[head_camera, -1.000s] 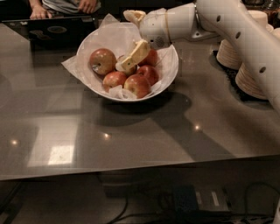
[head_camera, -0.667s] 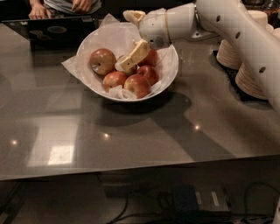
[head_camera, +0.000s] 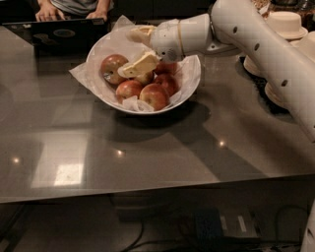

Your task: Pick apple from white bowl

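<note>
The white bowl (head_camera: 189, 81), lined with crinkled white paper, stands on the dark table at the back centre. It holds several apples. The apple (head_camera: 111, 68), the largest one, dull red with yellowish patches, lies at the bowl's left side. Smaller red apples (head_camera: 153, 95) lie in the middle and front. My gripper (head_camera: 126, 52) reaches in from the right and is open. One cream finger (head_camera: 139, 65) lies over the middle apples, its tip right beside the large apple. The other finger (head_camera: 141, 33) is up at the bowl's back rim. Nothing is held.
A black laptop (head_camera: 56, 35) sits at the back left with a person's hands (head_camera: 49, 12) behind it. Stacks of white plates (head_camera: 285, 23) stand at the right behind my arm (head_camera: 266, 47). The table's front edge (head_camera: 147, 193) runs across the lower part of the view.
My gripper has moved a little left and down into the bowl, bringing the lower finger closer to the large apple. The apples have not moved.
</note>
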Motion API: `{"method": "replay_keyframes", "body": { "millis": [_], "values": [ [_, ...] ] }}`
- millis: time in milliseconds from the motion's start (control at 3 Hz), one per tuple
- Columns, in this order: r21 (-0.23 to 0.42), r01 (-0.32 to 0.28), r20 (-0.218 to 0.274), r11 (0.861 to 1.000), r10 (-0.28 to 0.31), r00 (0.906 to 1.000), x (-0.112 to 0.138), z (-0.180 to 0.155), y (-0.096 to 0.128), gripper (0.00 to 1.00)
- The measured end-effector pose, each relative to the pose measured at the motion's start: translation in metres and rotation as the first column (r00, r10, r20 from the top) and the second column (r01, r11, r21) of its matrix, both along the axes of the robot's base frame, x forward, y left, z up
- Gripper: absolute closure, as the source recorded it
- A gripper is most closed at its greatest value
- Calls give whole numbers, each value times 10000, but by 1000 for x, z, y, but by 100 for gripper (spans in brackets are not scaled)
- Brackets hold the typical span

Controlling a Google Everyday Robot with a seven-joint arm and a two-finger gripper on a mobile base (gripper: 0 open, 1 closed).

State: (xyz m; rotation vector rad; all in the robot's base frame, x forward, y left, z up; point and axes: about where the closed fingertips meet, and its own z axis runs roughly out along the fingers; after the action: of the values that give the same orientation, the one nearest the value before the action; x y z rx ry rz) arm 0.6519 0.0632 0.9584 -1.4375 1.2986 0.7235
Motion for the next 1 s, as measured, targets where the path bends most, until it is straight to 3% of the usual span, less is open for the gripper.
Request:
{"method": "replay_keyframes", "body": {
  "millis": [667,1000],
  "values": [
    [-25,-103,-305,9999,102,9995,-1,-11,11,76],
    [-299,-127,-431,9995,114,9990,0,-15,14,72]
  ]
}}
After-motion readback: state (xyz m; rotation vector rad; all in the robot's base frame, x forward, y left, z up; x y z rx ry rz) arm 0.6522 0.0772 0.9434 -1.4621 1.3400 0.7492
